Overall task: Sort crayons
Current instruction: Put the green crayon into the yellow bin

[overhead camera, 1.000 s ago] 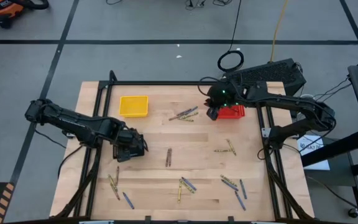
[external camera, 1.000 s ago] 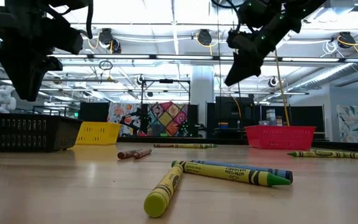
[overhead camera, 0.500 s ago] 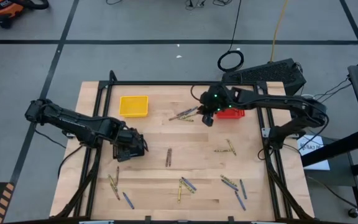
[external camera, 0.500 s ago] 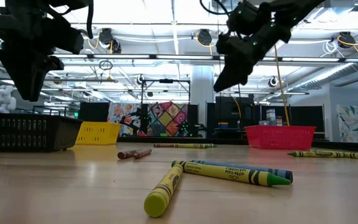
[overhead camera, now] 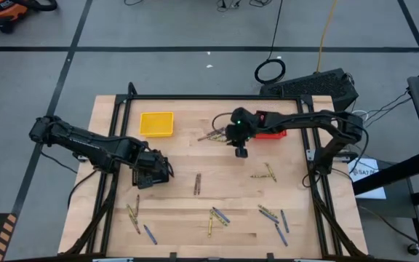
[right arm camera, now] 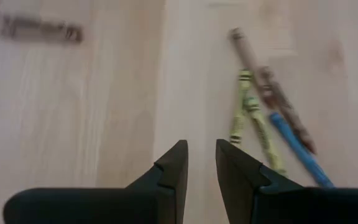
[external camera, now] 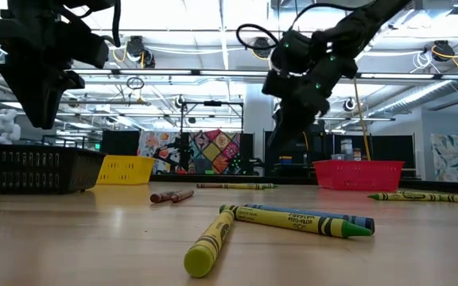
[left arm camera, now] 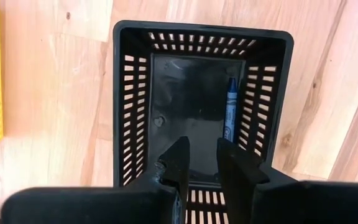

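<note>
The right gripper (overhead camera: 241, 151) has swung off the red basket (overhead camera: 271, 132), where it hovered a second ago, toward the table's centre, and now hangs at about 1 o'clock from the middle, just beside a cluster of crayons (overhead camera: 215, 135) lying at 12 o'clock. Its wrist view shows the fingers (right arm camera: 171, 171) a narrow gap apart with nothing between them, and brown, yellow and blue crayons (right arm camera: 261, 106) on the wood just ahead. That reads as a drop finished and a fresh pick being lined up. The left gripper (overhead camera: 156, 172) has not moved: it hangs at 9 o'clock over the black basket (left arm camera: 266, 93), fingers likewise slightly apart and empty, one blue crayon (left arm camera: 230, 108) lying inside. The yellow basket (overhead camera: 156, 124) sits at 11 o'clock. More crayons lie scattered from 3 to 7 o'clock, so most of the sorting remains.
</note>
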